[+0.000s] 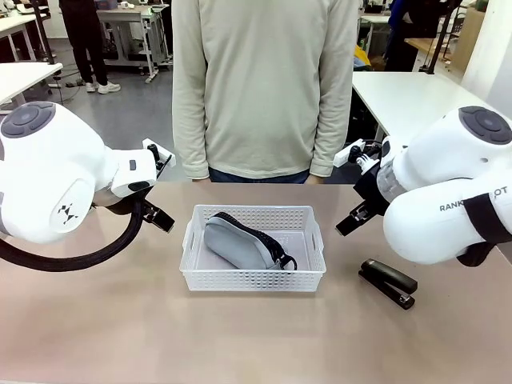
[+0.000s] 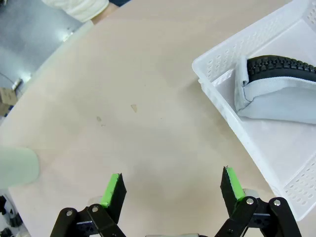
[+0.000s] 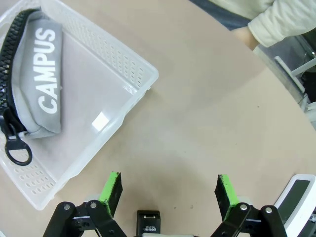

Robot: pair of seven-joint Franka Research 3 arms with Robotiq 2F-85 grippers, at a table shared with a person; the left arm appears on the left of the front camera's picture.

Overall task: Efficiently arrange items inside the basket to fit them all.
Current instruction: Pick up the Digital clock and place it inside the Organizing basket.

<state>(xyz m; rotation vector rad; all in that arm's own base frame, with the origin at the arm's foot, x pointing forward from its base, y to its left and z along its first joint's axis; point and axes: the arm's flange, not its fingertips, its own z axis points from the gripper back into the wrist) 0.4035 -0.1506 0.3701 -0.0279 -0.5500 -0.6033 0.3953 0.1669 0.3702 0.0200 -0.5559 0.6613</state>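
One item, the pouch [image 1: 240, 242], lies on its side in the basket [image 1: 254, 282], with the zipper along one edge and the ring pull at one end. From my right gripper [image 3: 168, 190], the basket sits ahead and to the left of the fingers, well clear of them. Its jaws stand wide apart, with nothing between the pads. The stapler [image 1: 388, 282] lies on the table [image 2: 148, 98] close beneath this gripper, and its end shows low between the two fingers. My left gripper [image 2: 173, 185] is spread just as wide and is empty over bare table. The basket's corner is ahead and to its right, apart from it. Off its left finger I can make out the cup [image 2: 17, 168], pale green and blurred. A person [image 1: 264, 80] stands beyond the basket.
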